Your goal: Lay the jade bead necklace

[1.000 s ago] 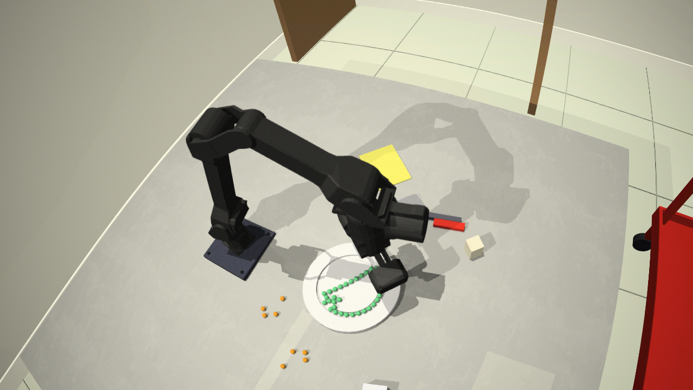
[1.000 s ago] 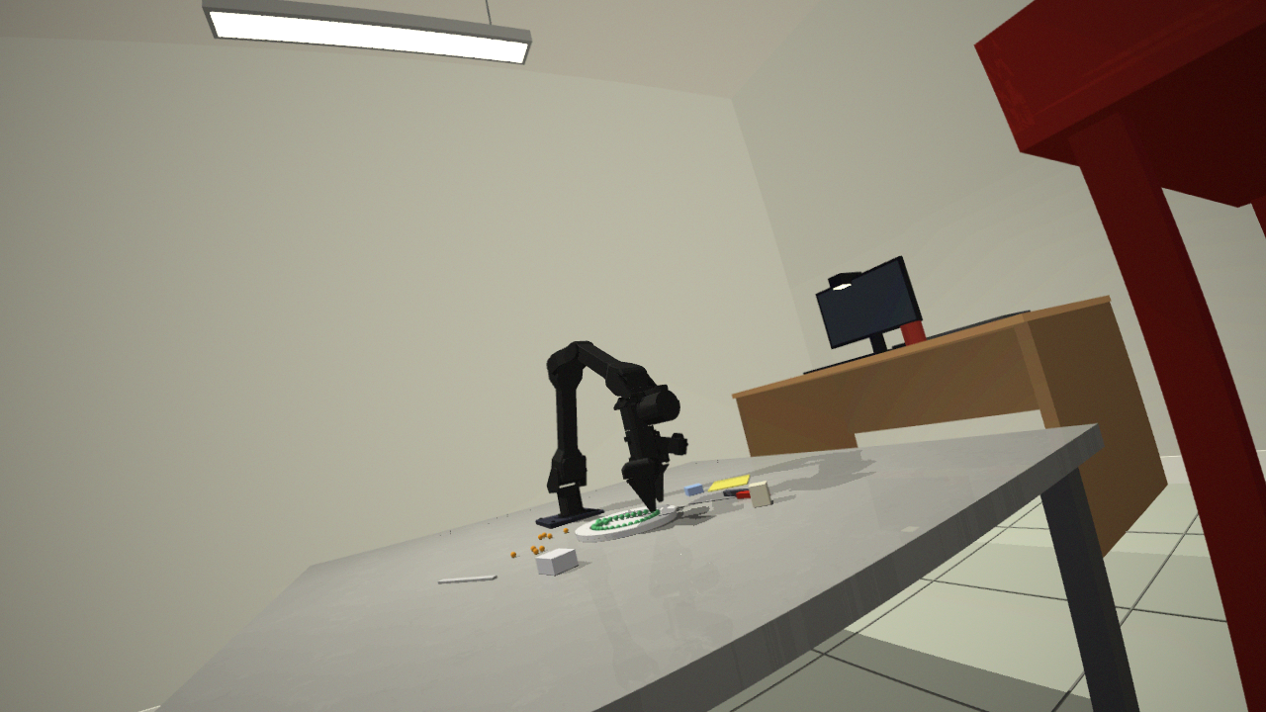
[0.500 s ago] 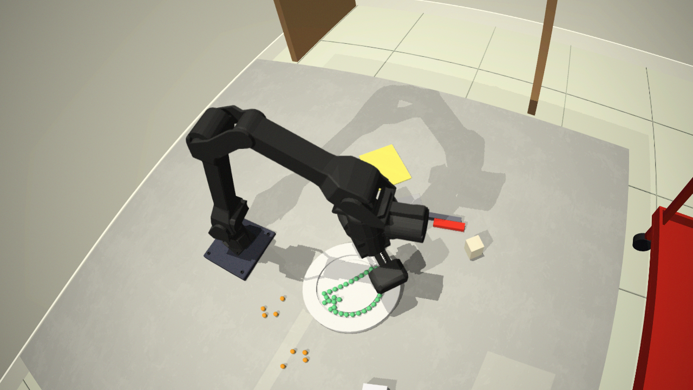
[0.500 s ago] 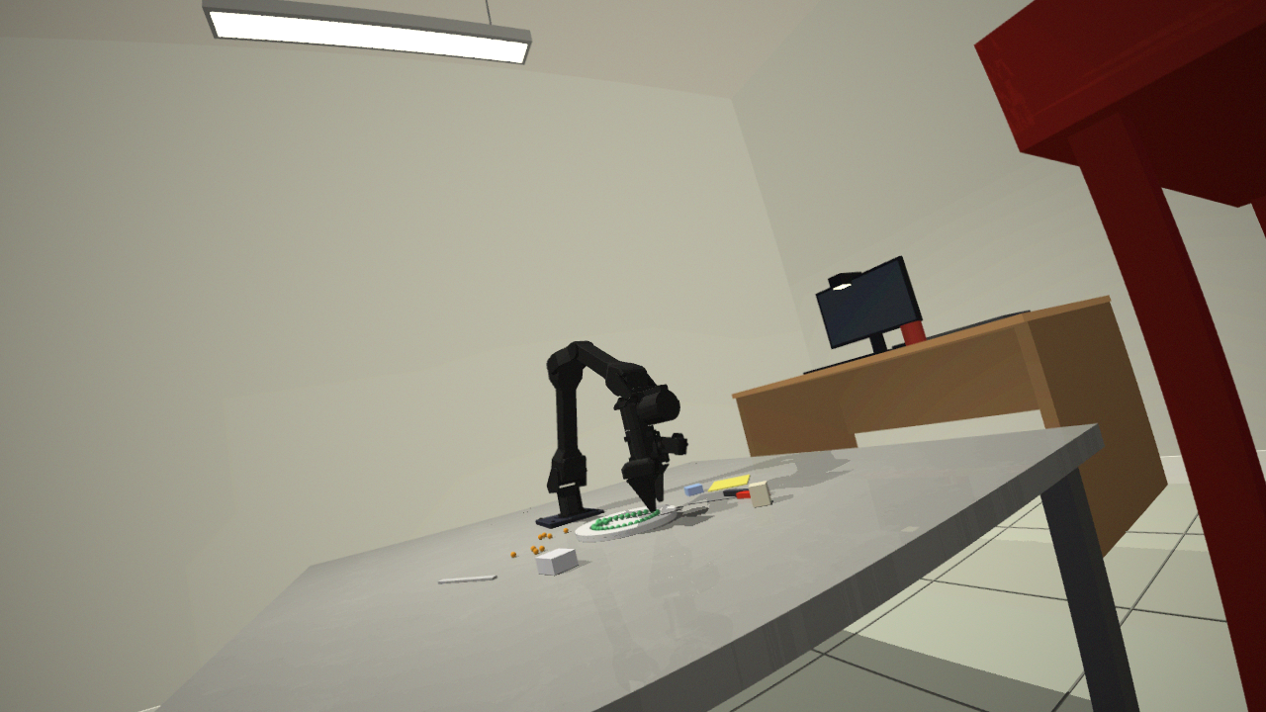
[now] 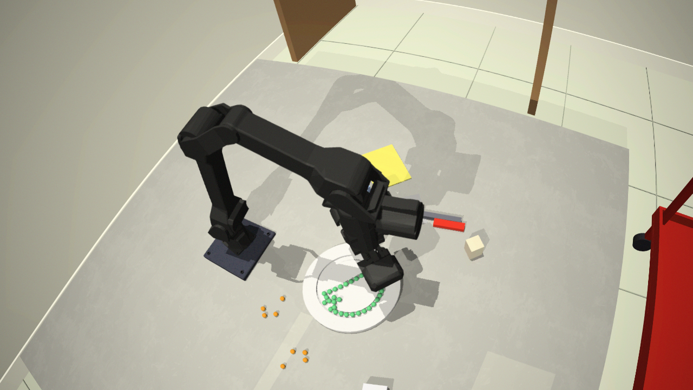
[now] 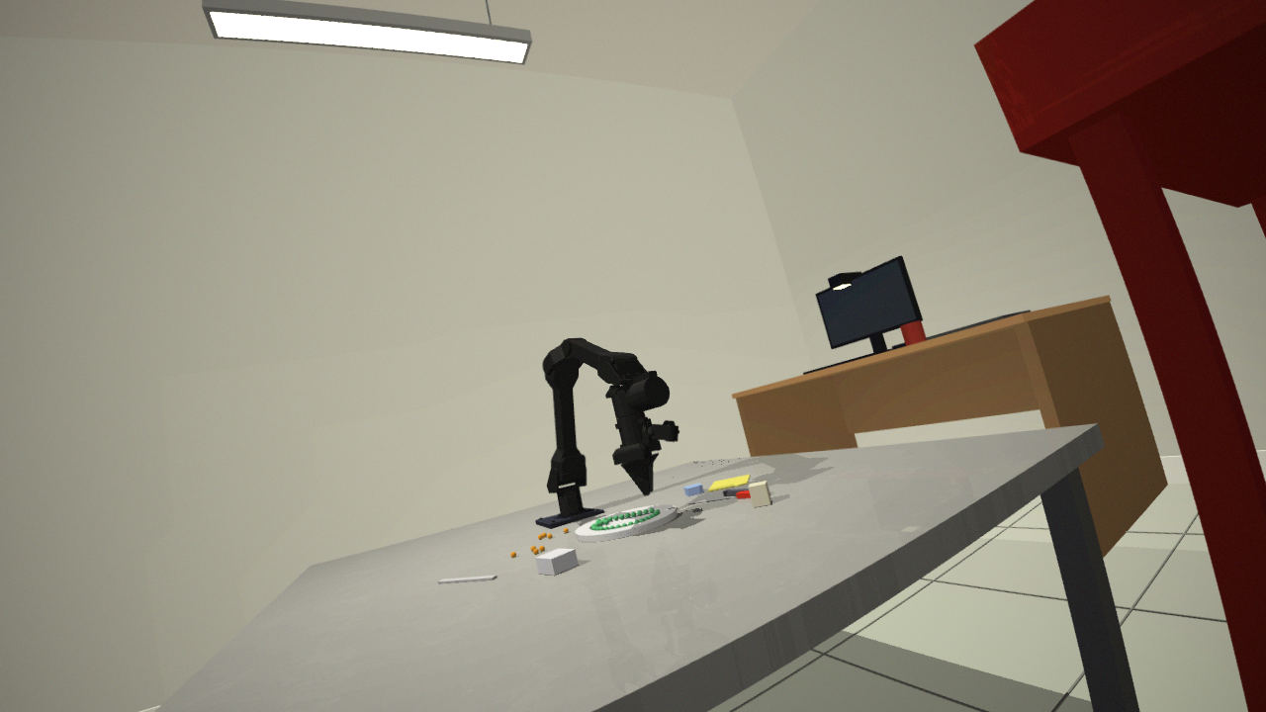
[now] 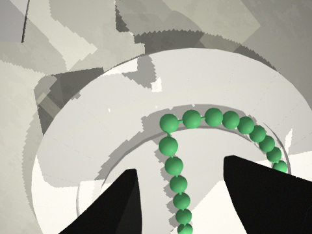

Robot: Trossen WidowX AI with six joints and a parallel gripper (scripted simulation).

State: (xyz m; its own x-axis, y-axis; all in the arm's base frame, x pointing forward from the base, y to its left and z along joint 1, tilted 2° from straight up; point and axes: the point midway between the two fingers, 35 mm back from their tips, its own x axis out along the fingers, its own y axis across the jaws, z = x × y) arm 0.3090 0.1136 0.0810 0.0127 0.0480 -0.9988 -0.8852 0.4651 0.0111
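Note:
The round white bead board (image 5: 309,292) (image 6: 582,534) (image 7: 195,75) lies flat, with a ring groove. The jade bead necklace (image 5: 352,314) (image 6: 601,524) (image 7: 213,117) lies on it. In the top view its lower and right beads curve along the groove; its left end is bunched, with some beads inside the ring. In the wrist view one strand turns a sharp corner near the groove and cuts across the inner disc. My gripper (image 6: 648,491) (image 7: 181,173) is open above the board, fingers on either side of that strand. The top view hides the fingertips and the beads beneath.
Loose orange beads (image 5: 275,314) lie left of and below the board in the top view. A cream block (image 5: 474,246) (image 6: 760,493), red bar (image 5: 449,224) and yellow sheet (image 5: 390,167) (image 6: 730,483) lie beyond it. A white block (image 6: 556,562) and blue block (image 6: 692,489) are also on the table.

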